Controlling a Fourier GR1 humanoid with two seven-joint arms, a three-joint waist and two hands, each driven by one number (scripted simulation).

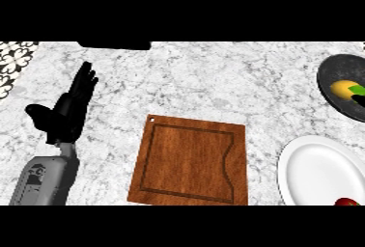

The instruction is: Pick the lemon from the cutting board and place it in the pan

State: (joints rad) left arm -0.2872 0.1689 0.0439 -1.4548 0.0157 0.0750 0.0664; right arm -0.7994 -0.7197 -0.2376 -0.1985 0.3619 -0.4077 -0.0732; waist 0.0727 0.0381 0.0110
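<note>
Counter (214,82) of white and grey marble, seen from steeply above; we list what it carries.

Cutting board (189,161): brown wood with a routed groove inside its border and a small hole at its far left corner. We place it at the middle of the counter's near edge. Nothing lies on its top.

Pan (341,84): dark and round, at the counter's right edge toward the far side, cut off in part by the view's right border.

Lemon (343,88): yellow, and we find it inside the pan, well apart from the cutting board. A small green piece (358,90) sits just beside it on the right, and a dark shape (358,100) reaches in from the view's right border just below the two; we cannot tell what that shape is.

Plate (317,169): white, at the counter's near right corner, just beside the cutting board and below the pan. A red item (347,202) shows at its near rim, mostly cut off.

Left hand (68,108): black, on a grey forearm, resting at the counter's left side with straight fingers pointing away from the near edge and the thumb spread to the left. We see nothing in it.

Patterned black and white surface (14,60): beyond the counter's far left corner.
</note>
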